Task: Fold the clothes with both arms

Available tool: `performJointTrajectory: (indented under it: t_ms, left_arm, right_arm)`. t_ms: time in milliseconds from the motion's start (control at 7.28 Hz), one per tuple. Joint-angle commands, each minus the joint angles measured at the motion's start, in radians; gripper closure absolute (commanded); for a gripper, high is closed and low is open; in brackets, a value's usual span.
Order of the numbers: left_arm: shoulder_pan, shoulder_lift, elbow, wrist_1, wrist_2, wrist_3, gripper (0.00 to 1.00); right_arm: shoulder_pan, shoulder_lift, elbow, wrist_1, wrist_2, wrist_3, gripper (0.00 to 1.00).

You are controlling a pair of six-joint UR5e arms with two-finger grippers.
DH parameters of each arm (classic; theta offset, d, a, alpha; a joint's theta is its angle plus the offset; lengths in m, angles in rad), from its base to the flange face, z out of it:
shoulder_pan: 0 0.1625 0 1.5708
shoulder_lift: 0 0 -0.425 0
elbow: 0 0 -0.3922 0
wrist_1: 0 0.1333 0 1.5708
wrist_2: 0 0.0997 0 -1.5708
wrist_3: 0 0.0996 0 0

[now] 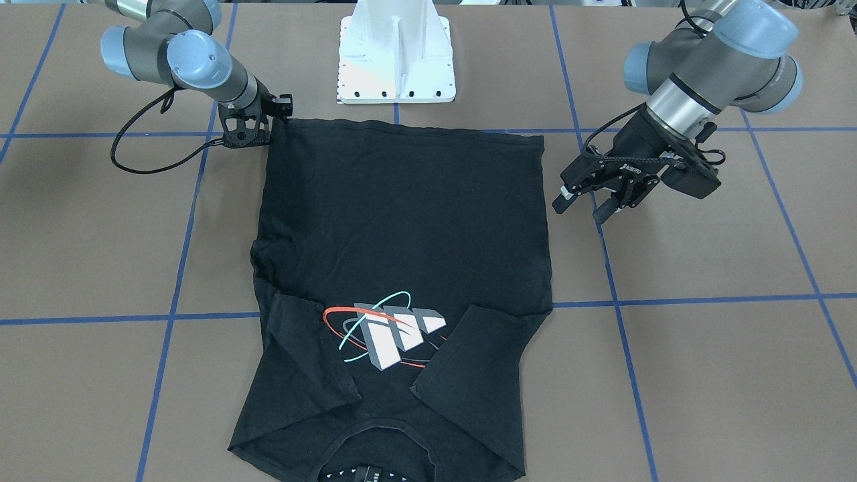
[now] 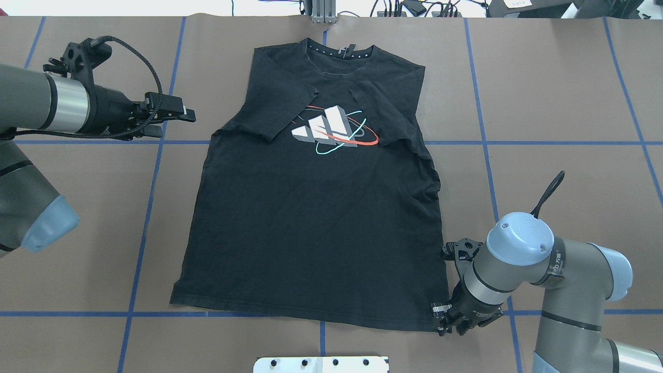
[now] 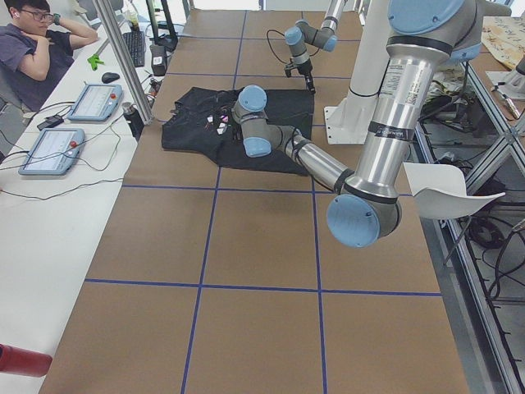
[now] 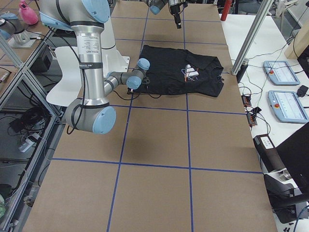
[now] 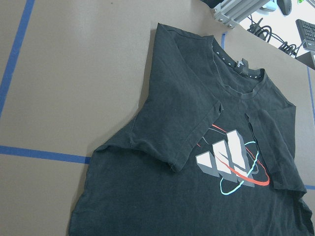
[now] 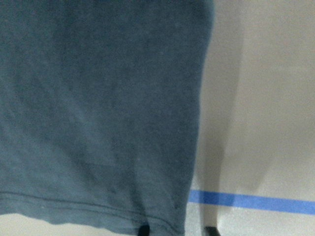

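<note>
While T-shirt (image 2: 311, 217) lies flat, right hand (image 2: 444, 319) at hem, left hand (image 1: 580, 209) aside

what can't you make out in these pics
Right pincer grip on the black cotton T-shirt hem corner: overhead, its own wrist covers the tips; right wrist view is blurred, tips cut by the bottom edge.
Neck label text: too small overhead, cropped in the front view.
</note>
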Motion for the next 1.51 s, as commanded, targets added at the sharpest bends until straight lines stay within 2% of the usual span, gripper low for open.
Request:
performJointTrajectory:
  t_ms: [0, 137, 687, 1100, 1375]
  left_arm:
    - [0.002, -0.001, 0.0, 0.0, 0.001, 0.0, 0.01]
    - [0.002, 0.0, 0.0, 0.0, 0.001, 0.0, 0.01]
    - [0.005, 0.005, 0.0, 0.0, 0.004, 0.0, 0.01]
    - [0.115, 0.124, -0.079, 0.0, 0.005, -0.012, 0.01]
    - [0.207, 0.21, -0.095, -0.003, 0.013, -0.011, 0.01]
  right_arm:
    - [0.0, -0.002, 0.002, 0.0, -0.001, 0.0, 0.84]
    - [0.004, -0.002, 0.005, 0.0, -0.001, 0.0, 1.0]
    - [0.029, -0.003, 0.016, -0.002, 0.007, 0.0, 1.0]
    - [0.073, -0.006, 0.059, 0.0, 0.019, 0.0, 1.0]
    - [0.087, -0.004, 0.092, 0.0, 0.028, 0.006, 1.0]
